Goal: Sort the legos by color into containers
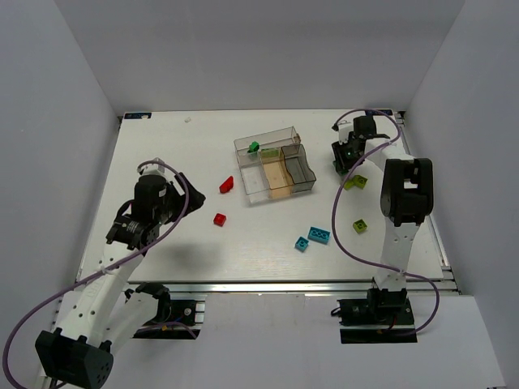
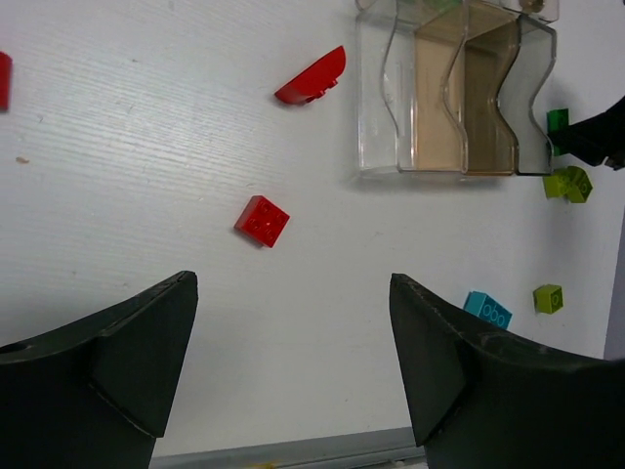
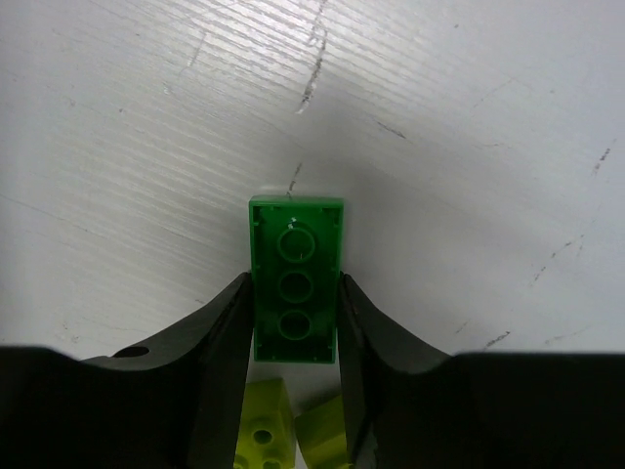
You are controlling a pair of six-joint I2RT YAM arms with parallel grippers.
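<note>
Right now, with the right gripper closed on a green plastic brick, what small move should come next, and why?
Probably raise the right gripper and carry its green plastic brick left toward the clear plastic bins, where another green brick already sits.

Left arm [image 1: 105, 279] rises nearly upright off its base, elbow bent, wrist angled in toward the middle. The left gripper [image 2: 293, 288] hangs wide open, its two dark fingers well apart with nothing between them. Over to the right arm [image 1: 403, 198]: leaning well forward from its base, then stretched out to the far side, wrist tipped downward. The right gripper [image 3: 293, 293] is clamped tight on a green brick [image 3: 296, 230] — one finger pressed against each long side. It looks low, though how low is hard to judge from overhead.
</note>
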